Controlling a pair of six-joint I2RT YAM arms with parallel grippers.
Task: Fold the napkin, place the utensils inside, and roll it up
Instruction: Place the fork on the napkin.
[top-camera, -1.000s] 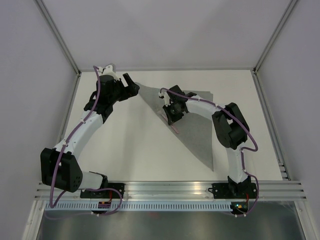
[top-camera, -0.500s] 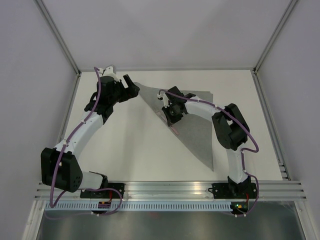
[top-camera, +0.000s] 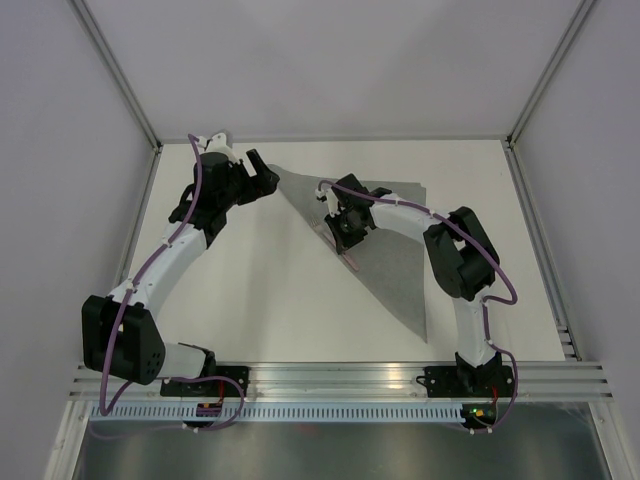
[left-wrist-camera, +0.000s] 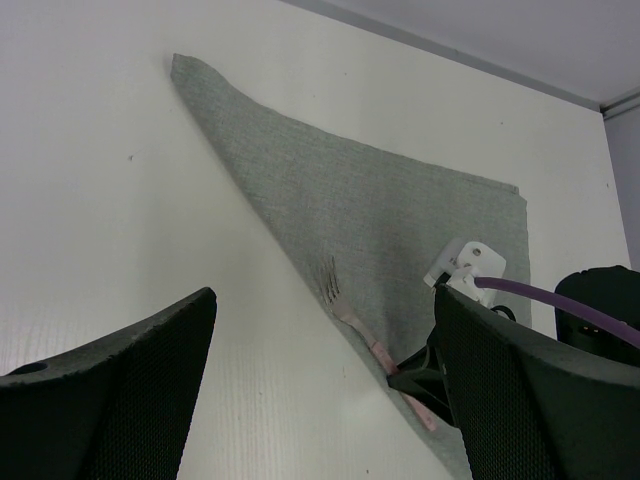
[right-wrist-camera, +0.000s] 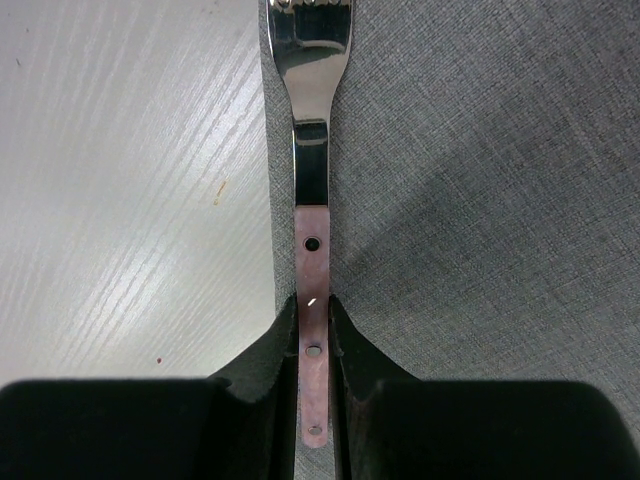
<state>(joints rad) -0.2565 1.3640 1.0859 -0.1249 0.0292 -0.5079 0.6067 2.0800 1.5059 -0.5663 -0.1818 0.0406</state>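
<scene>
The grey napkin (top-camera: 395, 265) lies folded into a triangle on the white table (top-camera: 260, 290). Its long folded edge runs from the far-left corner (left-wrist-camera: 180, 62) toward the near right. My right gripper (right-wrist-camera: 313, 305) is shut on the fork's (right-wrist-camera: 311, 150) pale pink handle (right-wrist-camera: 312, 250). The fork lies along that folded edge, its silvery tines pointing to the far left; from above the tines and the handle's end (top-camera: 349, 259) show past the gripper (top-camera: 340, 232). My left gripper (top-camera: 263, 168) hovers open by the napkin's far-left corner with nothing between its fingers (left-wrist-camera: 110, 400).
Grey enclosure walls and aluminium posts (top-camera: 120, 75) ring the table. A metal rail (top-camera: 340, 375) with both arm bases runs along the near edge. The right arm's elbow (top-camera: 460, 250) hangs just past the napkin's right edge.
My right gripper has hardly moved, still holding the fork. The left arm has stayed still.
</scene>
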